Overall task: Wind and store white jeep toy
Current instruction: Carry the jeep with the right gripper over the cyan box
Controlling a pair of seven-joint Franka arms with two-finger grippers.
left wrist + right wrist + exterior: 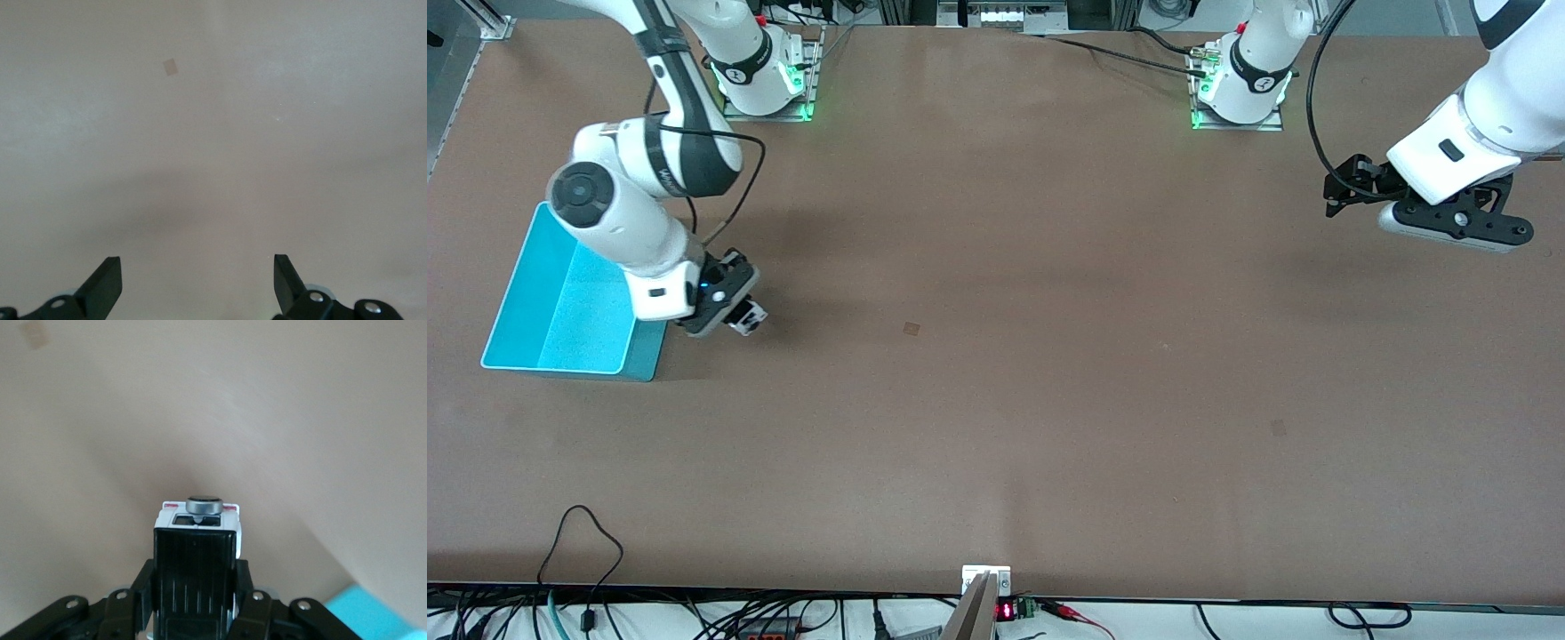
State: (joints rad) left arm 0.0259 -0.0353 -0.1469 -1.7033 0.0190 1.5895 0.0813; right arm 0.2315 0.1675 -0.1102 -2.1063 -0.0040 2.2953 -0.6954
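The right gripper has its fingers closed on the white jeep toy, well above the counter just beside the cyan bin, so the toy is picked up but not yet stored. Whether it is already wound I cannot see. The left gripper waits with fingers open and empty over the counter at the left arm's end.

White jeep toy with black ribbed roof; cyan bin.
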